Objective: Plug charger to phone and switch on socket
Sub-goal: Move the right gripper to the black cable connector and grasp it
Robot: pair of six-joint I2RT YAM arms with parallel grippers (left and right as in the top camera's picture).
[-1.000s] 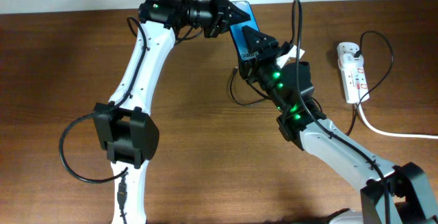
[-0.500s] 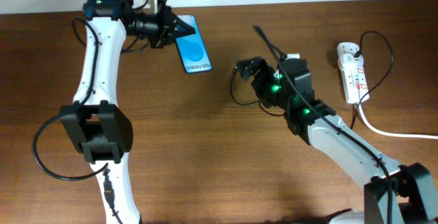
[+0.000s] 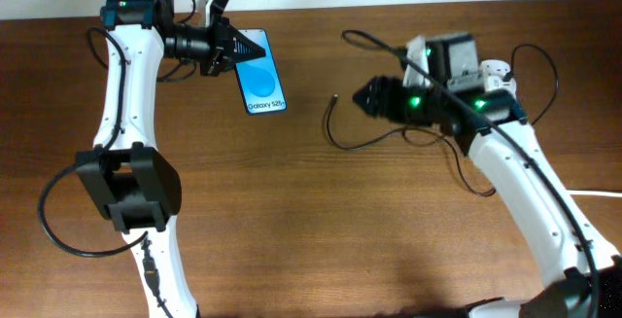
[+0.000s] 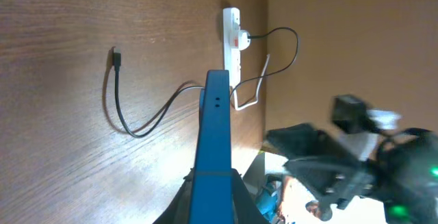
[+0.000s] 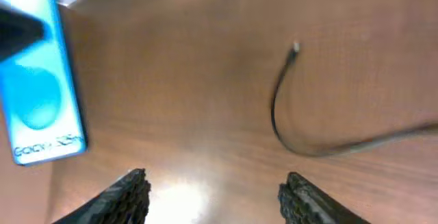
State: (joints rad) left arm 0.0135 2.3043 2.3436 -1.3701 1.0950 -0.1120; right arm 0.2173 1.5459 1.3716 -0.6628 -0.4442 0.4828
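1. Step in hand, as judged: the phone is presented but the plug has not been taken up, so the work stands at fetching the charger. The phone is not plugged in, and the switch has not been reached.
2. The left claw (image 3: 224,48) is clenched on the upper end of the phone (image 3: 260,80). The left wrist view shows the handset edge-on between its fingers.
3. The phone is held at 11 o'clock over the worktop (image 3: 292,221), screen up. Its lettered end points toward 5 o'clock. It is raised off the wood.
4. The right claw (image 5: 215,183) is released and empty, with bare wood between its fingers. It hangs above the worktop, with the plug tip to the 1 o'clock side of its own view.
5. The charger's cable lies loose on the worktop. Its plug tip is at 3 o'clock from the phone and apart from it, and the cable loops away toward 4 o'clock.
6. The socket (image 4: 232,42) lies at 2 o'clock on the worktop and is largely hidden under the right arm in the overhead view.
7. Next move, as judged: bring the right claw down and close it on the cable just behind the tip. Then line the tip up with the phone's lower edge. The thin cable may twist in the grip.
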